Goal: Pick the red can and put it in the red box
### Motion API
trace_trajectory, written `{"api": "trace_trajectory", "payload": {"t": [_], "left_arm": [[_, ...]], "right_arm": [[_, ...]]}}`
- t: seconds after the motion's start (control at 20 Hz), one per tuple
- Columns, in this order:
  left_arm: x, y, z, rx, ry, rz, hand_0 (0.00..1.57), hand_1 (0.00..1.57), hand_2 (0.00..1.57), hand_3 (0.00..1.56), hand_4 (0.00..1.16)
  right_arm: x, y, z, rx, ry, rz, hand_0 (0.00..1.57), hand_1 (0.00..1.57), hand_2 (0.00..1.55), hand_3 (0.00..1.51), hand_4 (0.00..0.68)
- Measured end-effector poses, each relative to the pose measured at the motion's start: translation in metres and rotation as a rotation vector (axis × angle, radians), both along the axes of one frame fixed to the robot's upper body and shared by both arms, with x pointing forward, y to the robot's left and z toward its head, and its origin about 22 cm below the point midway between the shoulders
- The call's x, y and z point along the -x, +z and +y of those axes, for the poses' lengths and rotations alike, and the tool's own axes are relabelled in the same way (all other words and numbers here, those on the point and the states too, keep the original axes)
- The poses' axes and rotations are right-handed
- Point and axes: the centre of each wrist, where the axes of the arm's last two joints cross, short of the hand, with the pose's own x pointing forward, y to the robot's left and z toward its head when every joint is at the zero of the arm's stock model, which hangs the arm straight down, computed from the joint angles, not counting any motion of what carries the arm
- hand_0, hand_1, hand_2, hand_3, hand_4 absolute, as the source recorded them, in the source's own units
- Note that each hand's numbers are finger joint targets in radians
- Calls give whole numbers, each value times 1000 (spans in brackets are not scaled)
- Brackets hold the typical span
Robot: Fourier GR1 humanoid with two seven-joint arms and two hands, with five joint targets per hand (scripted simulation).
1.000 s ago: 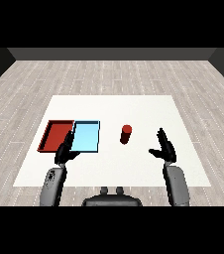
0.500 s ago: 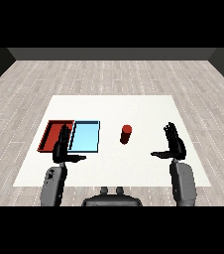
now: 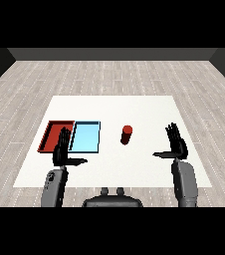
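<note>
Right hand [image 3: 176,147] hovers spread, fingers straight and thumb out toward the red can [image 3: 126,135], well apart from it, while the left hand [image 3: 62,152] is likewise spread at the near edge of the red tray [image 3: 48,137], beside the light blue tray [image 3: 95,136]. Standing upright on the white table [image 3: 134,107], right of both trays, the can looks short, plain and cylindrical. A sideways brush from straight fingers could likely tip it over and set it rolling.

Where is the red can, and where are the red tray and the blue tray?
Red can [image 3: 126,135]: head view, middle of its side.
Red tray [image 3: 49,135]: head view, its left floor.
Blue tray [image 3: 86,138]: head view, its floor.
</note>
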Motion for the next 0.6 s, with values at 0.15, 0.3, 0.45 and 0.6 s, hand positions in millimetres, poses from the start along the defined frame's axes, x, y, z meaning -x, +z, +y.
{"api": "trace_trajectory", "payload": {"t": [0.15,0.3,0.45,0.6], "left_arm": [[-1,-5,1,4,-3,-6,0,0,0,0,0],[-5,0,-1,11,-3,-9,0,0,0,0,0],[-3,-4,8,19,2,-10,0,0,0,0,0],[2,-5,7,20,6,-14,0,0,0,0,0]], "right_arm": [[-3,-4,0,-5,4,7,0,0,0,0,0],[-10,-8,1,-15,16,19,0,0,0,0,0],[-20,-6,6,-18,21,33,0,0,0,0,0],[-29,-6,17,-10,24,45,0,0,0,0,0]]}}
